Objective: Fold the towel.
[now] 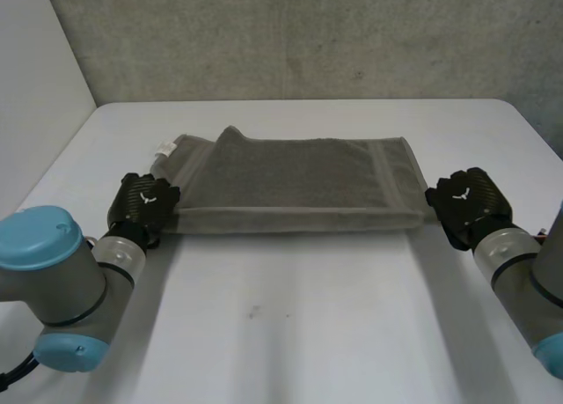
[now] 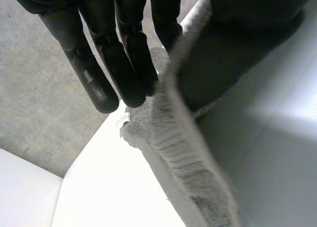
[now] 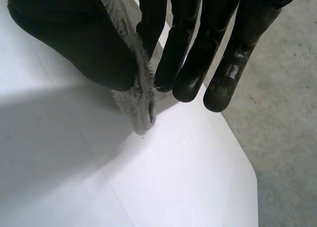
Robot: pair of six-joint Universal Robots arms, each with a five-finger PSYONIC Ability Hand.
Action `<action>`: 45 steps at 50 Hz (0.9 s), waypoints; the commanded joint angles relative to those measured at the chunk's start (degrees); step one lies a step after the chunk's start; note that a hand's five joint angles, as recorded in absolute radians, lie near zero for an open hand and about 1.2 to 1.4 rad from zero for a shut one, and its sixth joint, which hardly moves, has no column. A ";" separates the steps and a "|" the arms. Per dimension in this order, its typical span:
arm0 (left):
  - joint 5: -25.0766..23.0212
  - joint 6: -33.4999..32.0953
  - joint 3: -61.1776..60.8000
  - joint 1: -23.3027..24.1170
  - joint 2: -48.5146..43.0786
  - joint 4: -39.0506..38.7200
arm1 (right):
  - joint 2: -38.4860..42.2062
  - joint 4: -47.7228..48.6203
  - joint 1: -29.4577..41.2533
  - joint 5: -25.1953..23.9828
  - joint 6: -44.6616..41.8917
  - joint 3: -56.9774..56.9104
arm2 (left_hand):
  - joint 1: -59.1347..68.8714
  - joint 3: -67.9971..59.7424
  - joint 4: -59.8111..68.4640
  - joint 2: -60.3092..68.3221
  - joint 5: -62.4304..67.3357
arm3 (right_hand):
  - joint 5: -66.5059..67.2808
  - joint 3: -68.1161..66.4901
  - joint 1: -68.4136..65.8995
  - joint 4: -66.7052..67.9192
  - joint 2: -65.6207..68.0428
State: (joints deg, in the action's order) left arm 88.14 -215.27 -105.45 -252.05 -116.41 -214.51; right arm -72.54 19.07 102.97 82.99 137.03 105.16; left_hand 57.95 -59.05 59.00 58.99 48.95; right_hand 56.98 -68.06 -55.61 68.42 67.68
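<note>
While in left hand (image 1: 142,206), right hand (image 1: 466,202) (corners), towel (image 1: 290,179) flat.

From behind and between the arms (image 1: 79,281), my head camera looks down over the whole table (image 1: 281,334). My two wrist cameras sit close in, sharing with it the ends of the towel (image 1: 290,179).

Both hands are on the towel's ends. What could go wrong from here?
1. The right hand pinches just a thin sliver of the towel at its near corner, so it may slip out on a lift.
2. The layers lie unevenly at the end by the left hand: a corner with the white tag sticks out, so the next fold may come out skewed.
</note>
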 commanded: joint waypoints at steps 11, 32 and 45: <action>0.02 -0.42 1.83 -1.07 -3.64 4.54 | 0.03 -0.09 -3.74 -1.77 5.96 -0.40 | -10.89 12.00 -11.95 -11.94 -11.90 | 13.02 -11.94 -24.39 11.58 12.32; 0.72 -0.50 -5.29 -3.80 6.64 12.98 | -2.08 -9.32 -3.83 -2.22 0.60 -0.66 | 22.05 -20.95 21.00 21.01 21.05 | 13.02 -11.94 -24.39 11.58 12.32; 3.89 -0.50 -7.75 -2.92 24.22 39.52 | -13.15 -41.58 -7.08 0.68 -17.94 -0.40 | 22.05 -20.95 21.00 21.01 21.05 | 13.02 -11.94 -24.39 11.58 12.32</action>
State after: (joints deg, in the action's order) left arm 91.85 -215.76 -113.59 -255.40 -95.23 -179.58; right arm -82.23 -16.40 96.71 82.75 122.61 104.87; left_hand 68.14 -69.67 69.75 69.76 59.41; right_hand 57.00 -68.06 -55.61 68.42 67.68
